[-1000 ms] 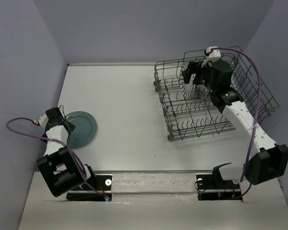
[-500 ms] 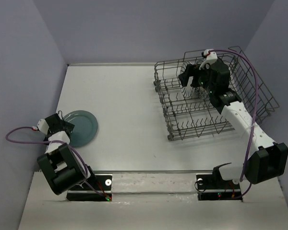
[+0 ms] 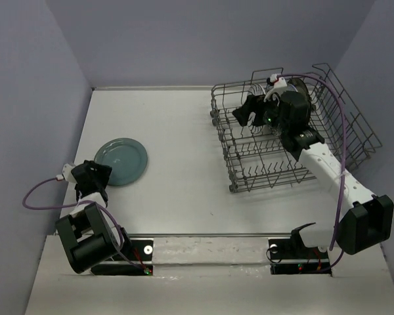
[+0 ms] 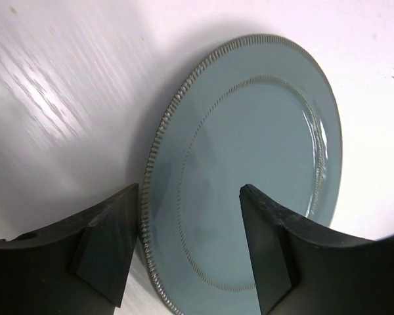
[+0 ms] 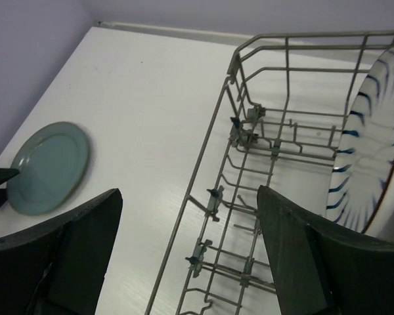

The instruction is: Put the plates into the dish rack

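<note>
The plain teal plate (image 3: 121, 161) lies flat on the table at the left; it also shows in the left wrist view (image 4: 249, 170) and the right wrist view (image 5: 49, 167). My left gripper (image 3: 93, 177) is open at the plate's near-left rim, with the rim between its jaws (image 4: 189, 190). The grey wire dish rack (image 3: 269, 177) stands at the far right. A blue-and-white striped plate (image 5: 371, 157) stands upright in it. My right gripper (image 3: 246, 110) is open and empty above the rack's left wall (image 5: 213, 125). Other plates are partly in view behind my right gripper.
Purple walls close in the table on the left, back and right. A purple cable (image 3: 36, 197) loops beside the left arm and another (image 3: 345, 151) arcs over the rack. The arm bases (image 3: 118, 252) sit at the near edge.
The teal plate has shifted up and to the right on the table and my left gripper has moved toward the far right. My right gripper has moved left, away from the striped plate.
</note>
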You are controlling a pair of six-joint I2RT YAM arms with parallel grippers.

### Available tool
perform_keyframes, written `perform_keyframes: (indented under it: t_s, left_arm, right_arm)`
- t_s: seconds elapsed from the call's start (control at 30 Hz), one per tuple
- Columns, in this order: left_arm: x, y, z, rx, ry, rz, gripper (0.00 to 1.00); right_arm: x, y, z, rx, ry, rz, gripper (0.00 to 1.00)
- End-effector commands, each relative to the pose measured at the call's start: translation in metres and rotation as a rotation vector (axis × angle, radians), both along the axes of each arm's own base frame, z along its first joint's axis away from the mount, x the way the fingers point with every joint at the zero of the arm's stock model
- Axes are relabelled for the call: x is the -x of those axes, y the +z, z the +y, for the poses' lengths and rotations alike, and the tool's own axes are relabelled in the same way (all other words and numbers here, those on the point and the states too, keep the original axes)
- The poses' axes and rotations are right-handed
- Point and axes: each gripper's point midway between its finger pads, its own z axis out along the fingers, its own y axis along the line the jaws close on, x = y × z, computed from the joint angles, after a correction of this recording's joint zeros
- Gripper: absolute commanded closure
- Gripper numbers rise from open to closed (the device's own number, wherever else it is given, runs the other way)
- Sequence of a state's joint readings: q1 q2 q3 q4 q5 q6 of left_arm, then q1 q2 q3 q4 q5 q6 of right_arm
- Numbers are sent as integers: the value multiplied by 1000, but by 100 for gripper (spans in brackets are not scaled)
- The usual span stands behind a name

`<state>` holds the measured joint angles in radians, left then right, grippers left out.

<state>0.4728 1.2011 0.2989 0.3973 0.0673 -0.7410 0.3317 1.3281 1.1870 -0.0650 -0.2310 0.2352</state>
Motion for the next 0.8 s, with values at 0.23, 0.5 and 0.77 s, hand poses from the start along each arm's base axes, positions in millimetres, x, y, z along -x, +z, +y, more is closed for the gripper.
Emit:
perform_keyframes:
  t_s: [0.23,0.5,0.77]
  left_arm:
    - [21,-37,-50,215,-72,-10,15]
    - [27,-35,-49,205,-41,-32,20]
    - [20,-35,-50,237,-19,-114,56]
  right_arm:
    - [63,17,84,-169,297,-45,12]
    - [75,11,113,-187,336,-22,12]
    - [81,6,116,-187,336,-14,12]
